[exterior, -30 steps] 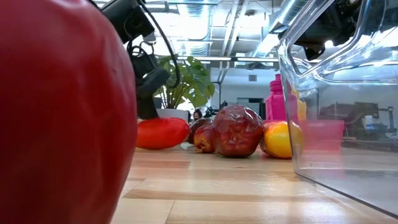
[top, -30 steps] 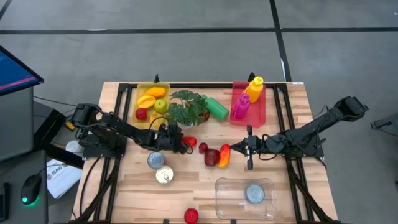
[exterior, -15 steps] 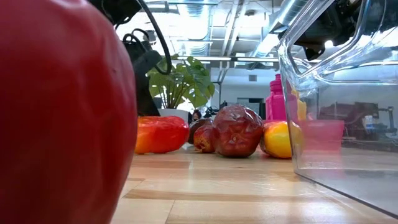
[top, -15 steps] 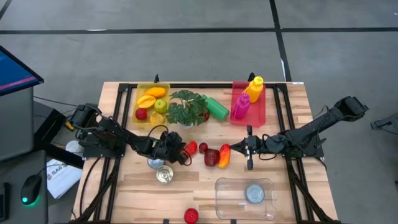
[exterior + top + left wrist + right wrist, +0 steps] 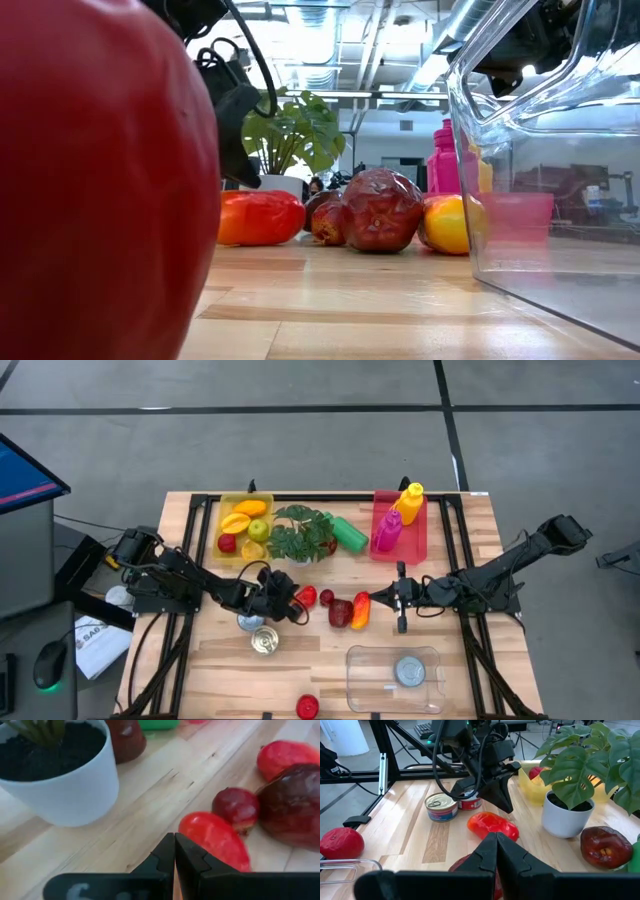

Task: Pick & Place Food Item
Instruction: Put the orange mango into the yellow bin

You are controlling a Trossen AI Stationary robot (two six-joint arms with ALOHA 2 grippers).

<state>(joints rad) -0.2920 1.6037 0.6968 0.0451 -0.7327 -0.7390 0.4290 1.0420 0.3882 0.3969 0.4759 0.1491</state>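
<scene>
The left tool [image 5: 283, 598], fingers pressed shut and holding nothing, hovers just at 9 o'clock of the red pepper [image 5: 306, 597] lying mid-desk [image 5: 330, 655]. The right tool [image 5: 383, 600], also shut and empty, waits at 3 o'clock of the food.

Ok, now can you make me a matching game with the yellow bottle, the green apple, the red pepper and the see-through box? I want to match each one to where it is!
Things:
1. yellow bottle
2. green apple
3. red pepper
4. see-through box

Places:
A. on the bare wood, right by the left hand
B. in the yellow tray
C. has a tin inside it
D. in the pink tray

Right pairs: 1-D, 2-B, 3-A, 4-C
</scene>
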